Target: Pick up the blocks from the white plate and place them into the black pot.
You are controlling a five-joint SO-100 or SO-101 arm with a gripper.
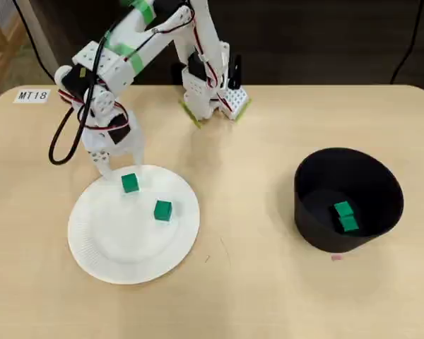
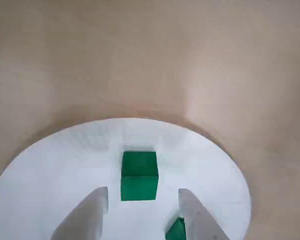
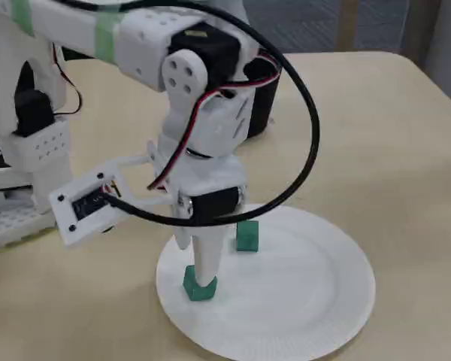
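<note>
The white plate (image 1: 120,240) lies at the table's left in the overhead view, with two green blocks on it. One block (image 1: 130,183) sits near the plate's far rim and the other block (image 1: 162,210) is nearer the middle. My gripper (image 1: 121,169) is open and low over the far block. In the wrist view that block (image 2: 139,176) stands between my two fingertips (image 2: 92,210) on the plate (image 2: 50,165), apart from both. The second block (image 2: 176,231) peeks out behind the right finger. The black pot (image 1: 311,226) at the right holds two more blocks (image 1: 346,217).
The arm's base (image 1: 212,95) stands at the table's far edge in the overhead view. A black cable (image 1: 59,145) loops left of the gripper. A small label (image 1: 33,95) sits at the far left corner. Bare tabletop lies between plate and pot.
</note>
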